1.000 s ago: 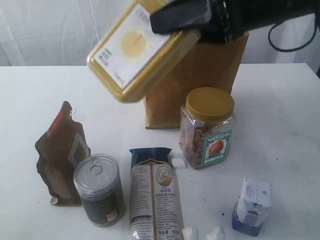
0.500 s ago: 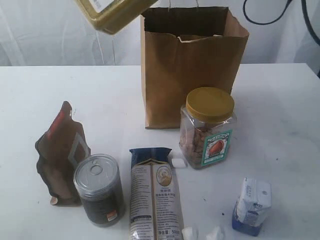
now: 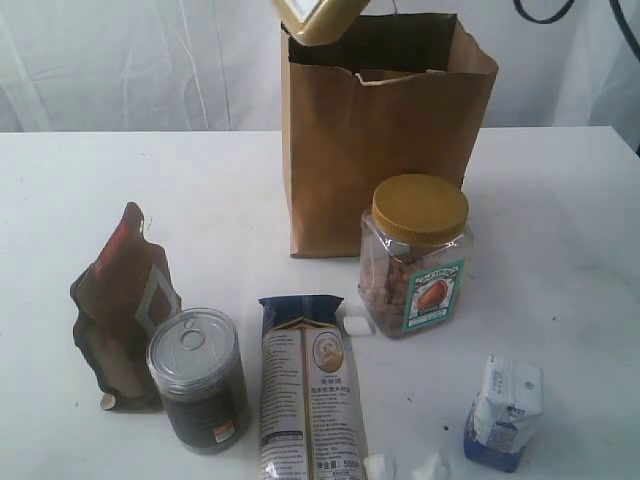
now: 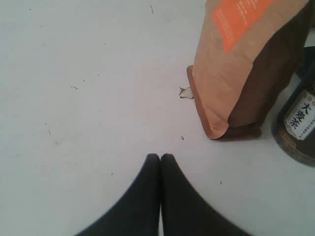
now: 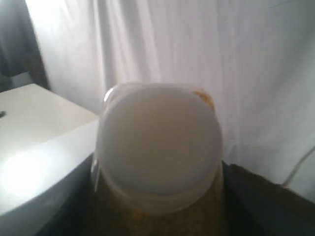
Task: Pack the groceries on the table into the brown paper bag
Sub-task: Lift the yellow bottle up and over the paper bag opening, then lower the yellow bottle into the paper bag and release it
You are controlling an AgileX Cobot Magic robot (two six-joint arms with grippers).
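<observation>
Left fingers (image 4: 142,196) together (tip to tip)

White-capped yellow bottle (image 5: 157,142), kraft-brown bag (image 3: 390,150), yellow-lidded jar (image 3: 418,255) — faintly specked white table (image 3: 570,210).

White curtain (image 3: 120,60) hangs across the 12 o'clock side. A black cable (image 3: 548,19) loops at 1 o'clock. One small white cube (image 3: 355,322) lies near centre; two white lumps (image 3: 380,466) sit at 6 o'clock.

White bench (image 3: 560,230) holds tall brown paper bag (image 3: 380,150), yellow-lidded nut jar (image 3: 415,260), brown pouch (image 3: 120,310), dark metal can (image 3: 198,380), long noodle packet (image 3: 308,400), blue-white carton (image 3: 505,412).
</observation>
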